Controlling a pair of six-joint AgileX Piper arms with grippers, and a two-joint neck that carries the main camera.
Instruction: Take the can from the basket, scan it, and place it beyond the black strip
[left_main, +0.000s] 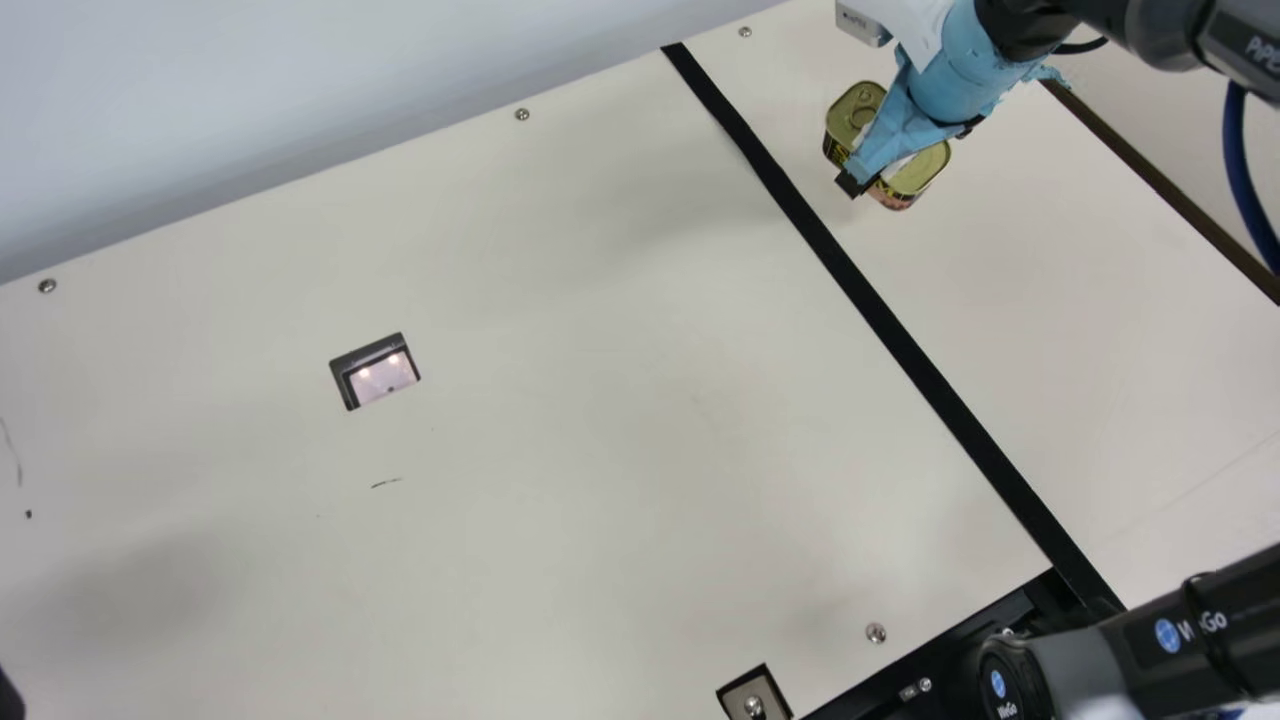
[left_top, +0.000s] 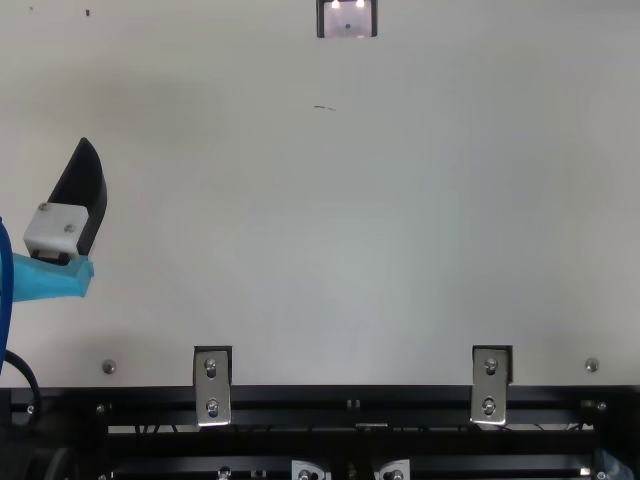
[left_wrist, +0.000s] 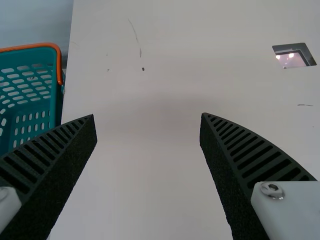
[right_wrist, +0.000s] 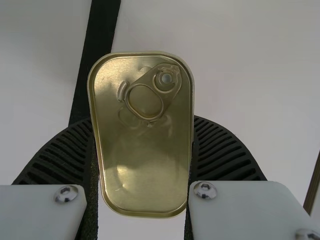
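Over on the far side of the black strip (left_main: 868, 298), away from the scanner window (left_main: 385, 378), it's the right end effector (right_wrist: 144, 121) with the can (right_wrist: 145, 175) in its grip, ribbed fingers pressed along the two long sides and parted by just the can's width, the pull-tab lid facing that wrist's camera. A good, even squeeze, by the look of it! Whether the base touches the cream surface (left_main: 600, 400) or hangs just over it, I cannot tell, so the set-down has to be gentle: ease straight down, feel for contact, no shove. The side is right, and the set-down looks like the step in hand, close to the finish if the scan counted. Keep the can's base level with the surface, because a tilted one would land on an edge and rock. Then the release: both fingers opening evenly, wide enough to clear the rims, since a one-sided let-go could drag the can back towards the strip. Lift straight up after that, no sideways sweep, or a fingertip may clip it. And the left end effector (left_wrist: 147, 116)? Spread wide, nothing in it, near the teal basket (left_wrist: 30, 46); best parked there, well apart from the placing.
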